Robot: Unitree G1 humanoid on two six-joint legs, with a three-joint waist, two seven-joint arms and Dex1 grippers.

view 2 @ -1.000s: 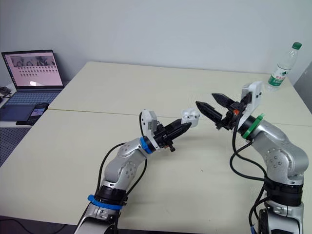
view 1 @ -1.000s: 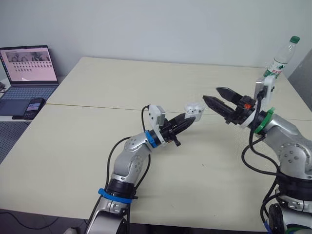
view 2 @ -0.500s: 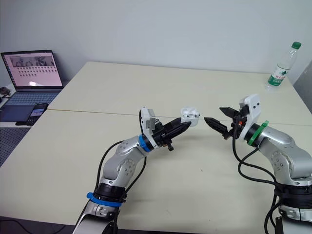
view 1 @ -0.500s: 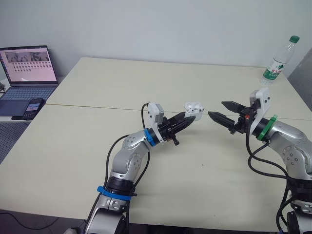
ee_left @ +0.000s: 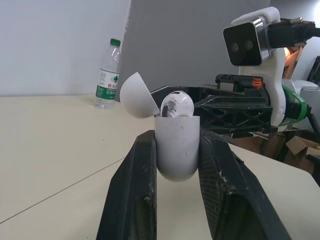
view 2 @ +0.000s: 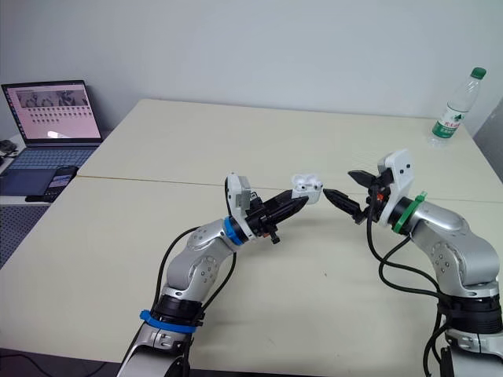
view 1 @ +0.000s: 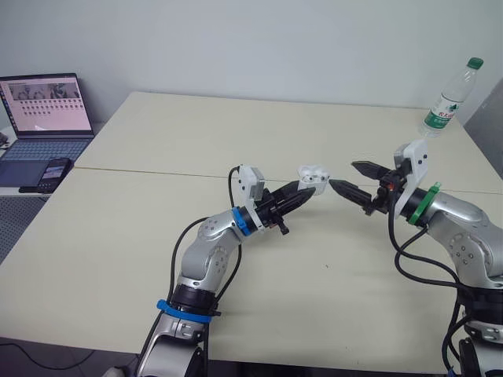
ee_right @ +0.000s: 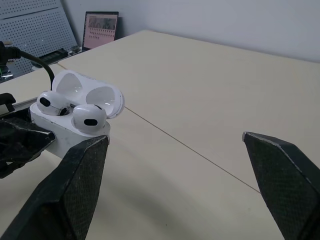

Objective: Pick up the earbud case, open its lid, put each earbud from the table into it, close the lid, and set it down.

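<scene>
Earbud case [view 1: 313, 174]: just right of centre in the head view, held clear of the table [view 1: 157, 141]. Lid [ee_right: 90, 92] is swung fully back on its hinge. Both earbuds [ee_right: 90, 116] sit in their wells, white heads standing above the rim. I see no loose earbud on the tabletop.

Left claw [view 1: 305, 191]: clenched on the lower body of the case, one finger on each flank. The grip sits low, so the hinge and mouth are unobstructed. The case is upright with its mouth up, which I judge keeps the buds from tipping out.

Right claw [view 1: 343, 175]: released, fingers spread wide, nothing between them. It sits centre-right in the head view, pointing at the case from the opposite side. The lower fingertip is just beside the case; I cannot tell whether it touches.

Judgement: loading looks finished and the lid closure is the step in hand. One spread finger could press the lid down while my left claw braces the body.

Risks: a push too low would hit a bud or twist the case in the left grip. The smooth shell may slip.

Surroundings: water bottle [view 1: 449, 98] in the upper right on the far table edge. Laptop [view 1: 43, 110] at the left edge, a phone [view 1: 53, 171] lying just in front of it. All are well apart from the work.
</scene>
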